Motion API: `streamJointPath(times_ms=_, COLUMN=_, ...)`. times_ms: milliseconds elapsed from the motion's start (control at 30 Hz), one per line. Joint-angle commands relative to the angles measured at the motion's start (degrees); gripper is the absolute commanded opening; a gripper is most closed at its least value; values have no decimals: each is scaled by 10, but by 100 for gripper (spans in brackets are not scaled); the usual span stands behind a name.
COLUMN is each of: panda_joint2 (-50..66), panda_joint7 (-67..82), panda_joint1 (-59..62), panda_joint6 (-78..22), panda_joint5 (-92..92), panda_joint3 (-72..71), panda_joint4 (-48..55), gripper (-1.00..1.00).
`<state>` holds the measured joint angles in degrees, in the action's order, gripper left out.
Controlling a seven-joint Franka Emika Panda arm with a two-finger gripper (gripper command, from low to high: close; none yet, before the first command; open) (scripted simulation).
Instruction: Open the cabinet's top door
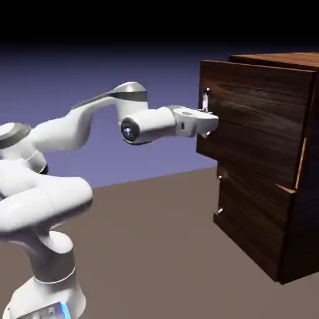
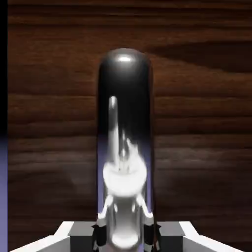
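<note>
The cabinet (image 1: 268,205) of dark brown wood grain stands at the exterior view's right. Its top door (image 1: 261,118) stands slightly ajar, the handle edge swung out from the cabinet body. My gripper (image 1: 209,117) is at that edge, shut on the short vertical silver handle (image 1: 206,98), whose upper end sticks up above the hand. In the hand view the shiny handle (image 2: 125,123) fills the middle, upright against the wood panel (image 2: 206,98). Its base runs down between the grey fingertips (image 2: 78,237) of the gripper (image 2: 125,238).
The shorter lower panel (image 1: 249,224) sits closed beneath the top door, with small silver fittings (image 1: 219,212) at its left edge. The brown tabletop (image 1: 156,237) stretches between the robot's base and the cabinet.
</note>
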<state>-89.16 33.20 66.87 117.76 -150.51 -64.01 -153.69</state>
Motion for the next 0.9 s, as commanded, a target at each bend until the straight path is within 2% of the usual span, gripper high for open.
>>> streamJointPath(times_ms=0, panda_joint2=3, panda_joint7=8, panda_joint1=-4, panda_joint6=-24, panda_joint5=5, panda_joint3=10, panda_joint4=-15, gripper=-100)
streamJointPath(times_ms=433, panda_joint2=67, panda_joint7=105, panda_joint1=44, panda_joint6=-348, panda_joint5=123, panda_joint3=154, panda_joint4=-131, gripper=-100)
streamJointPath(times_ms=667, panda_joint2=138, panda_joint7=171, panda_joint1=132, panda_joint6=-523, panda_joint5=223, panda_joint3=221, panda_joint4=-133, gripper=-100)
streamJointPath(times_ms=867, panda_joint2=231, panda_joint7=255, panda_joint1=238, panda_joint6=-672, panda_joint5=336, panda_joint3=251, panda_joint4=-96, gripper=-100)
